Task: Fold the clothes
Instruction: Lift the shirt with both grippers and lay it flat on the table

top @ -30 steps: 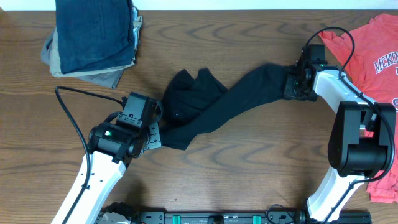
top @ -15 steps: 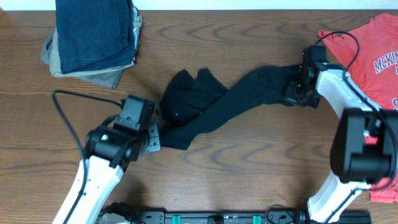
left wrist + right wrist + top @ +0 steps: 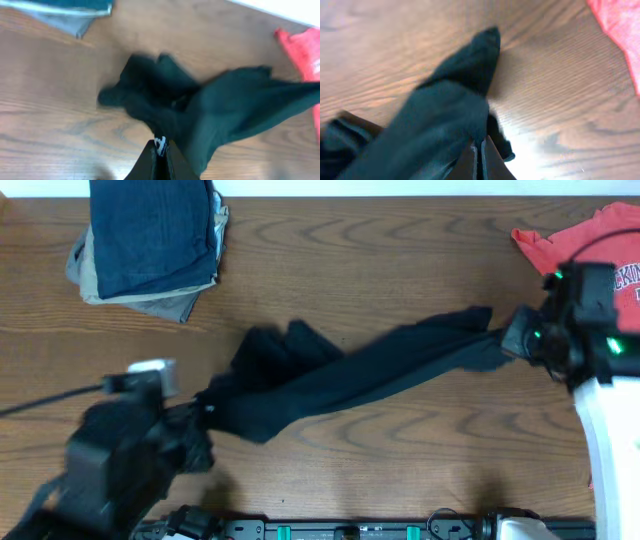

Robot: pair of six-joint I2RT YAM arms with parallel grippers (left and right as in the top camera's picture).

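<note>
L claw [image 3: 160, 148], R claw [image 3: 481, 150] grip 1 black tee [image 3: 340, 375]; 1 red tee [image 3: 545, 242] nearby.

The overhead camera looks straight down from high above on the whole brown wooden table [image 3: 400, 250], with the arm bases at its 6 o'clock edge. The left wrist camera sits low near 8 o'clock and faces toward 2 o'clock past the left gripper [image 3: 160, 146]. It shares with the overhead view the stretched black cloth garment [image 3: 220, 115], the folded blue-and-grey clothes stack [image 3: 75, 20] at 11 o'clock and the coral-red printed T-shirt [image 3: 302, 50] at 2 o'clock. The right wrist camera hangs much nearer at 3 o'clock, tilted steeply down past the right gripper [image 3: 481, 146], and shares only that garment and T-shirt.
</note>
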